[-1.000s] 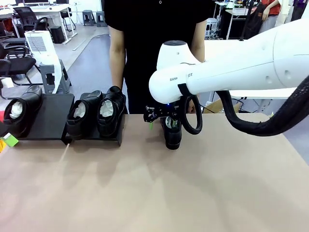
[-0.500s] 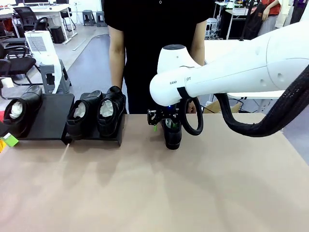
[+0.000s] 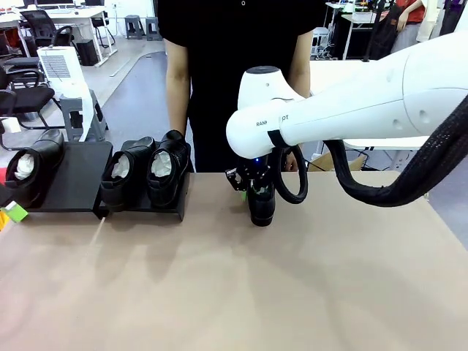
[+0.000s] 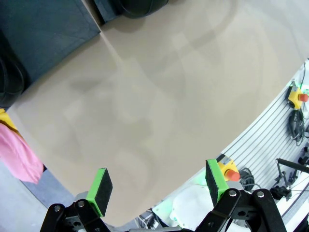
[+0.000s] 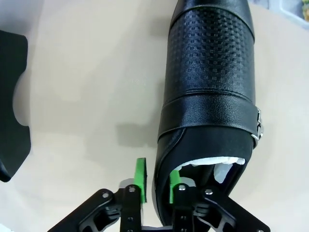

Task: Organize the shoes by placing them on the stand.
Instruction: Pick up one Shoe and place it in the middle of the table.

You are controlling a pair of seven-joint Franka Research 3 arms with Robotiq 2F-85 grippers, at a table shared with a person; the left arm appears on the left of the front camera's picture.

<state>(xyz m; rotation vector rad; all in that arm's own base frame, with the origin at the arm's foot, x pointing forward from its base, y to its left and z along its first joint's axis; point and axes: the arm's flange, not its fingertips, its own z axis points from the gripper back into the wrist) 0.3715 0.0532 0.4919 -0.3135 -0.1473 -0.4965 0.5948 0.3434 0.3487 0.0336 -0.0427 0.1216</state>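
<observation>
Grasping is the step in hand, by my reading: the right gripper (image 5: 155, 186) has its two green pads nearly together, closing on the side wall of the loose shoe (image 5: 208, 87) at the heel opening, one pad inside against the white paper stuffing and one outside. The shoe stands on the table (image 3: 292, 285) directly under the gripper, toe pointing away from the wrist. To do it well, finish closing the pads on the wall, then raise straight up until the sole clears the table, keep the shoe level so the thin leather wall does not slip out of the pinch, then carry it sideways to the stand (image 3: 84, 175), well off to the gripper's left, where the outer platform has one shoe and an open spot beside it; the nearer platform already carries two. The left gripper (image 4: 157, 186) hangs over bare table with its fingers spread wide, holding nothing.
</observation>
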